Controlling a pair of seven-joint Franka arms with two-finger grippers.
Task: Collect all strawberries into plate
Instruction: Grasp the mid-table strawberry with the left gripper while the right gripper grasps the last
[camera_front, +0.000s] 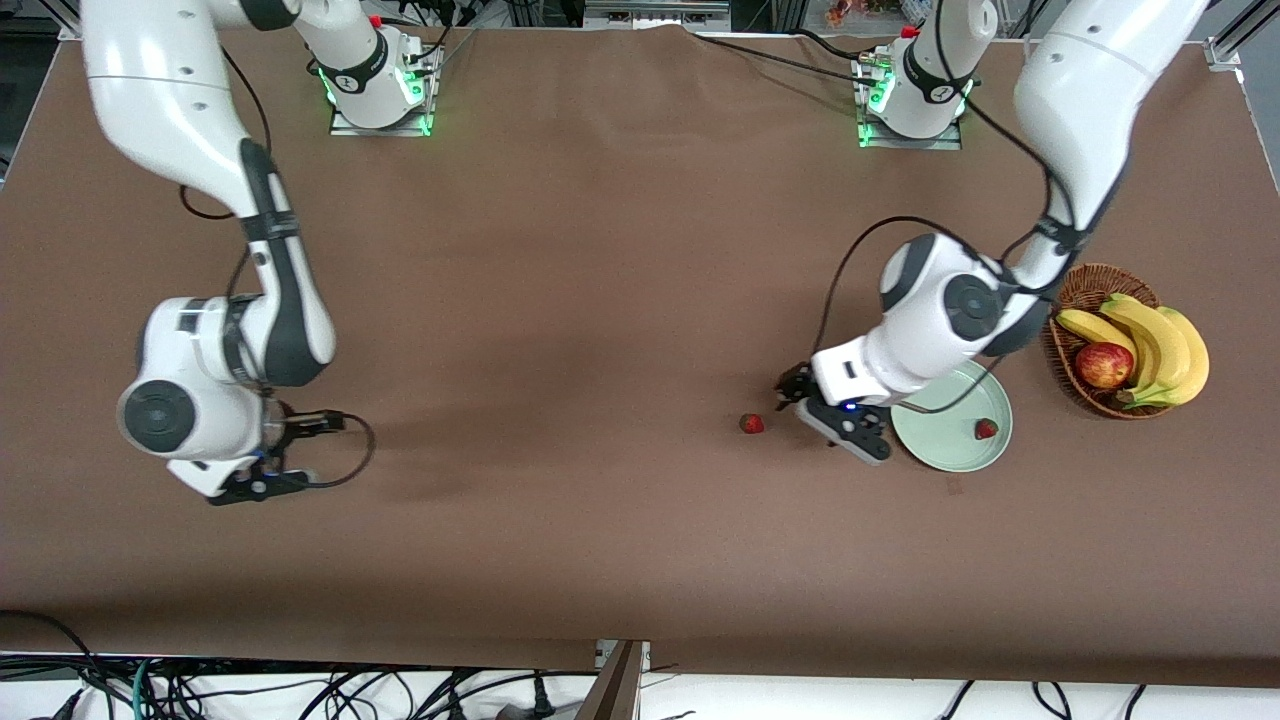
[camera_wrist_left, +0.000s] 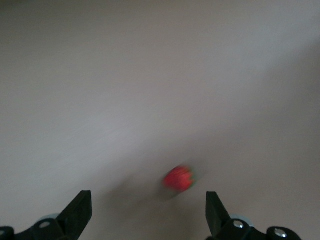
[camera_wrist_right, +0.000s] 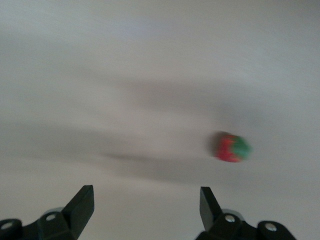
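Bench (camera_front: 600, 300): brown cloth cover, matte, lightly creased, spanning the whole front view. Cables (camera_front: 300, 690) lie tangled along the white floor strip at the near edge.

Plate (camera_front: 955, 440): pale mint green, toward the left arm's end of the bench, just beside a wicker basket (camera_front: 1075, 300) holding bananas (camera_front: 1160, 350) and an apple (camera_front: 1103, 365).

Strawberries: one (camera_front: 986, 429) lies in the plate near its rim. A second (camera_front: 751, 423) sits on the bare cloth, near the plate on the side toward the right arm's end. A third (camera_wrist_right: 232, 147) shows only in the right wrist view, blurred, on the cloth.

Left claw (camera_front: 795, 385): low over the cloth between the plate and the second strawberry, fingers (camera_wrist_left: 80, 212) spread, nothing between them.

Right claw (camera_front: 300, 425): low over the cloth at the right arm's end, fingers (camera_wrist_right: 82, 205) spread, empty.
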